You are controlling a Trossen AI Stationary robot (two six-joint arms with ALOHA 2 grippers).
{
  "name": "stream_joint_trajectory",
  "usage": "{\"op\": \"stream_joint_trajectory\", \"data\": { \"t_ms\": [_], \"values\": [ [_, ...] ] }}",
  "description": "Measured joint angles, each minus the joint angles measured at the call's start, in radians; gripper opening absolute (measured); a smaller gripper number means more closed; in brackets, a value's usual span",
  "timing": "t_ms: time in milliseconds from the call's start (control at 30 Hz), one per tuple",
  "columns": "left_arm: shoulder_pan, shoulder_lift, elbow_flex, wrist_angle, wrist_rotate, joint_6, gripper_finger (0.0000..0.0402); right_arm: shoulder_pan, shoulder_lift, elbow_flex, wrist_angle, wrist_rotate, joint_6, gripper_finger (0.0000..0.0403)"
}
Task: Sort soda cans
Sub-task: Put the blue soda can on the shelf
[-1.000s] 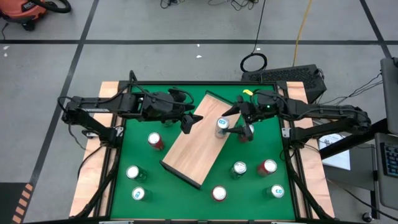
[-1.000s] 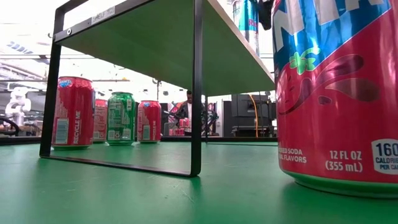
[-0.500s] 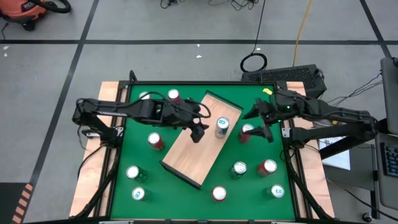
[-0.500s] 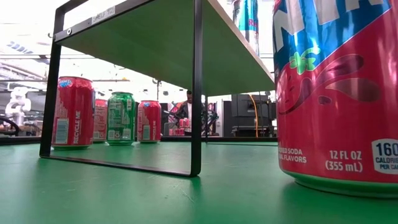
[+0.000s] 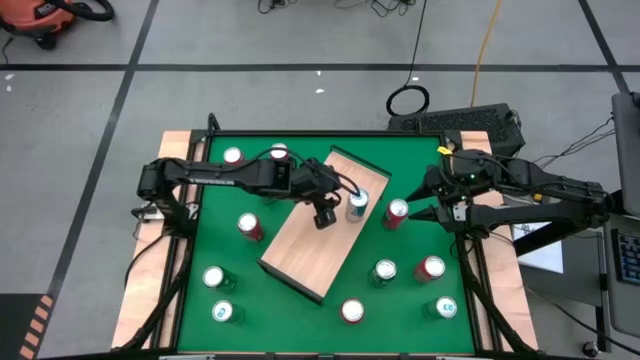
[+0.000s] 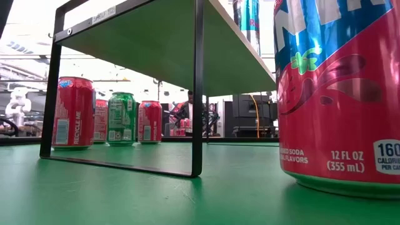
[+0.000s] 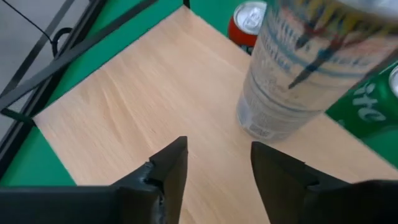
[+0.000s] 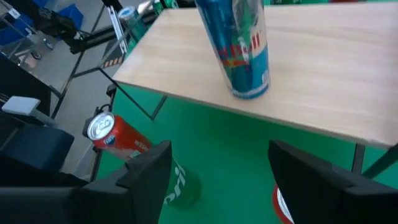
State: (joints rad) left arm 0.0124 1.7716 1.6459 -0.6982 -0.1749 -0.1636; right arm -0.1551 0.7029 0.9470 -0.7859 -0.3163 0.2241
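Sort barely begun. One blue can stands on the raised wooden board; the other soda cans, red and green, are scattered on the green desk, e.g. a red can just off the board's edge. Left tool over the board beside the blue can, fingers apart, empty. Right tool near the red can, fingers apart, holding nothing. Judgement: nearly all cans remain unsorted.
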Motion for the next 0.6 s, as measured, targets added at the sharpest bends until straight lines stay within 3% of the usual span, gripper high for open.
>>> {"op": "stream_joint_trajectory", "data": {
  "t_ms": [300, 600],
  "values": [
    [0.016, 0.04, 0.0, 0.058, 0.028, 0.063, 0.0136, 0.0, 0.0, 0.0, -0.012, 0.0, 0.004, 0.0247],
    [0.015, 0.039, 0.0, 0.118, 0.043, 0.072, 0.0127, 0.0, 0.001, 0.0, -0.012, 0.0, 0.0, 0.0247]
  ]
}}
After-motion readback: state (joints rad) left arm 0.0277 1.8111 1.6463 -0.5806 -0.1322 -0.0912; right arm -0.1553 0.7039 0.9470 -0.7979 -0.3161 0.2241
